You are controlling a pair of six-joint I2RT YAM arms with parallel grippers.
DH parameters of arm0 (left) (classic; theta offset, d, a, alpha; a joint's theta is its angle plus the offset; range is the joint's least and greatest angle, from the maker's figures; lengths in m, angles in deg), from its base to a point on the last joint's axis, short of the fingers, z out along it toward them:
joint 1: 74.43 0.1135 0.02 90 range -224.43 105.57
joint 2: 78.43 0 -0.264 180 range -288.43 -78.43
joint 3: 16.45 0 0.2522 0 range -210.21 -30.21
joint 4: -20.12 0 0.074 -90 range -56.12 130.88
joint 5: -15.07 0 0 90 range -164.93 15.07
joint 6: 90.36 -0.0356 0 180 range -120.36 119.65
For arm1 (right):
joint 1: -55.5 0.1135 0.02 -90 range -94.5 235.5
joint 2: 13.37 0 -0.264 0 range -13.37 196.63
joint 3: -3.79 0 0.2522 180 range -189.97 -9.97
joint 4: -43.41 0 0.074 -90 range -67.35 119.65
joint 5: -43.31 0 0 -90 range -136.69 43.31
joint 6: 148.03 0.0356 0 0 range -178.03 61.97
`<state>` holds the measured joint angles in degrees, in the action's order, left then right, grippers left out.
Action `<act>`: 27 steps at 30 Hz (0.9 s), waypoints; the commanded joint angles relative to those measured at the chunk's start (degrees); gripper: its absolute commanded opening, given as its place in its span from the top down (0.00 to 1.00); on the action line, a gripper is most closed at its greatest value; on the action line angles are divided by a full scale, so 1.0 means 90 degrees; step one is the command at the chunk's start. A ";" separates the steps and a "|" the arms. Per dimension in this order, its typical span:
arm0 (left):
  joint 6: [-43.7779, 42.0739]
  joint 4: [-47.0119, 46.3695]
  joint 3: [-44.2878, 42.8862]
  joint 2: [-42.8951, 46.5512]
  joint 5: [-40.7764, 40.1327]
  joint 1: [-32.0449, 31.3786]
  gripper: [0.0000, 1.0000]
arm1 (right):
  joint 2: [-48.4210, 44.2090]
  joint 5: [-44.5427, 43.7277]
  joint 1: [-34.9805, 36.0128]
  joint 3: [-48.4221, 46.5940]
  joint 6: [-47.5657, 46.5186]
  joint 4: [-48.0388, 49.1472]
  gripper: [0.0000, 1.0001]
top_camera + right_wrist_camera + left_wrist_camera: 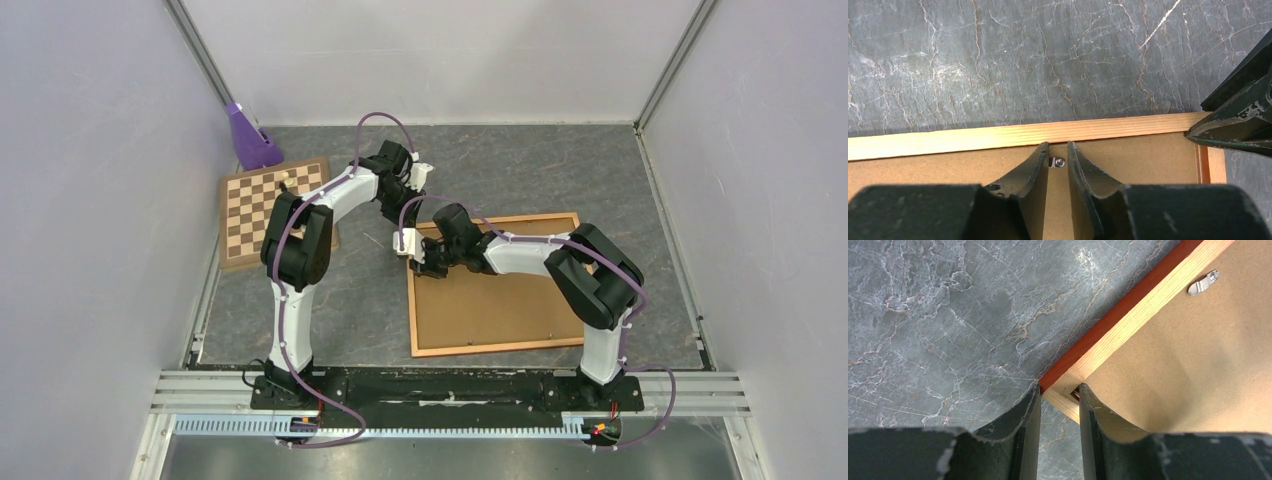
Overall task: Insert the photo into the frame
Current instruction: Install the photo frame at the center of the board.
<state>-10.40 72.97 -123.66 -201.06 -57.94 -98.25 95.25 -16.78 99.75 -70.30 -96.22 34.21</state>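
The frame point(500, 347) lies face down on the table, with the brown hardboard backing panel point(490, 310) set inside it. The photo is hidden. My left gripper point(412, 215) is over the frame's far left corner. In the left wrist view its jaws point(1059, 387) stand a narrow gap apart astride the corner rail point(1128, 315), one tip at the red outer edge, the other over the backing point(1188, 365). My right gripper point(418, 262) is over the left rail point(973, 137). Its jaws point(1058, 147) stand narrowly apart around a small metal clip point(1058, 162) on the backing point(1148, 155).
A checkered chessboard point(265, 205) lies at the far left, with a purple object point(250, 140) behind it by the wall. Another metal clip point(1202, 282) sits on the backing by the far rail. The left gripper's finger point(1243, 125) shows at the right of the right wrist view.
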 commanded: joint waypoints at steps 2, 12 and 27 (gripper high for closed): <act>-0.0144 -0.0242 -0.0191 -0.0126 0.0065 -0.0004 0.82 | -0.0163 -0.0315 0.0131 -0.0196 0.0241 -0.0266 0.76; -0.0043 -0.0242 -0.0164 -0.0115 0.0058 0.0007 0.83 | -0.0827 -0.0522 -0.0115 -0.0352 0.0943 -0.0333 0.76; 0.0056 -0.0242 -0.0183 -0.0135 0.0144 0.0001 0.83 | -0.0597 -0.0408 -0.0210 0.0168 0.1171 0.0090 0.75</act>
<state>-9.96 72.79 -123.70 -201.08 -57.85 -98.25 88.54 -21.48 97.87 -69.76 -87.39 31.85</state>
